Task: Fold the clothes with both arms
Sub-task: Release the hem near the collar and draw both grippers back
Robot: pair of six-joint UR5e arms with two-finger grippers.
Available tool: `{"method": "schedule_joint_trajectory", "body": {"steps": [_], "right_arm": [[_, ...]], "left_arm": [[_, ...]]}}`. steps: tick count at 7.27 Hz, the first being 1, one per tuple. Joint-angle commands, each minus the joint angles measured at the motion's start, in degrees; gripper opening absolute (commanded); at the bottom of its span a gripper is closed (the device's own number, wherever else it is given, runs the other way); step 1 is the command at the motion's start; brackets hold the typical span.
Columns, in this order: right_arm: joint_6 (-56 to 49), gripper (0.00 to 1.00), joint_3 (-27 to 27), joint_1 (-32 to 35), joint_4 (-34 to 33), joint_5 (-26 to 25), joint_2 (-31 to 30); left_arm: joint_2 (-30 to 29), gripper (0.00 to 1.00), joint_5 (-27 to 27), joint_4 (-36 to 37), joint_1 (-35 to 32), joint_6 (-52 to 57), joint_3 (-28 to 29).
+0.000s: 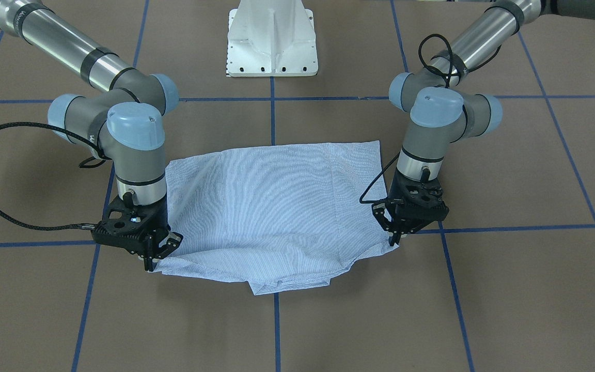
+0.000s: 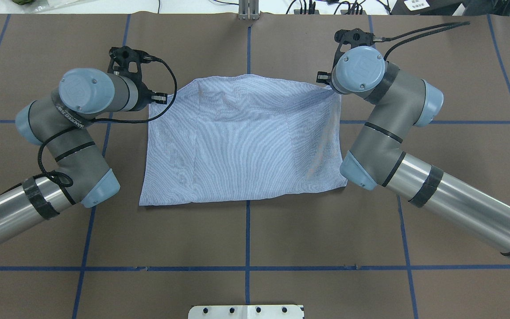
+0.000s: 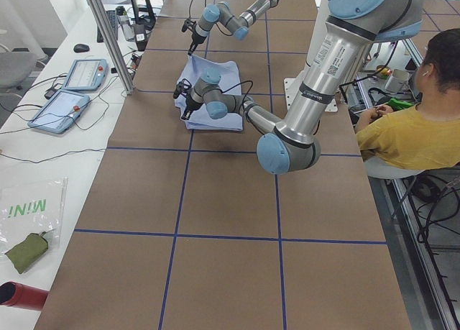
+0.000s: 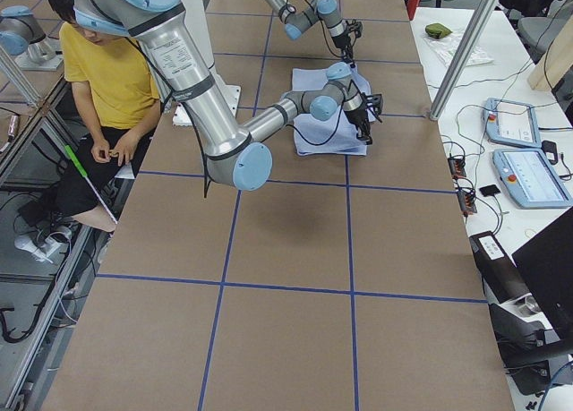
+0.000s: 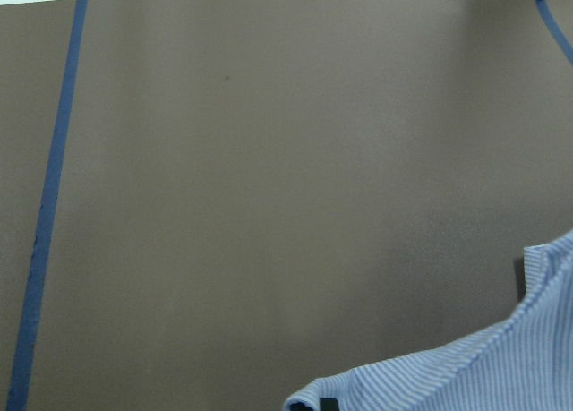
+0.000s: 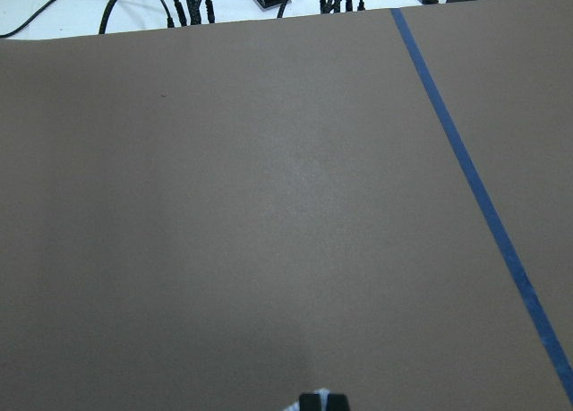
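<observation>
The left claw (image 1: 397, 236) is pinched shut on one corner of the shirt (image 1: 277, 196). The right claw (image 1: 153, 257) is closed the same way on the other corner of that edge, the edge farthest from the white base (image 1: 272, 46). Each claw points down at a slant from its arm, and the shirt lies folded in a rough rectangle on the brown desk (image 1: 509, 299), spread between the left arm (image 1: 434, 129) and the right arm (image 1: 135, 144).
</observation>
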Motion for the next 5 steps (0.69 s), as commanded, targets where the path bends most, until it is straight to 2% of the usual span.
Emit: {"method": "schedule_joint_trajectory", "body": {"steps": [1,2,4,5], "right_arm": [[-0.38,1.00,1.92,0.80,0.23,3.91,0.47],[-0.56,1.00,3.67,1.50,0.14,7.95,-0.05],[-0.39,1.00,9.54,1.42,0.05,8.16,-3.55],[-0.22,1.00,11.84,0.81,-0.21,7.99,-4.88]], "left_arm": [[0.67,1.00,-6.84,-2.72,-0.78,2.83,-2.01],[3.37,1.00,-9.85,-2.55,-0.96,2.84,-6.37],[10.74,1.00,-10.15,-2.81,0.00,-1.00,-15.78],[13.65,1.00,-9.71,-3.77,3.92,-6.08,-18.61]]}}
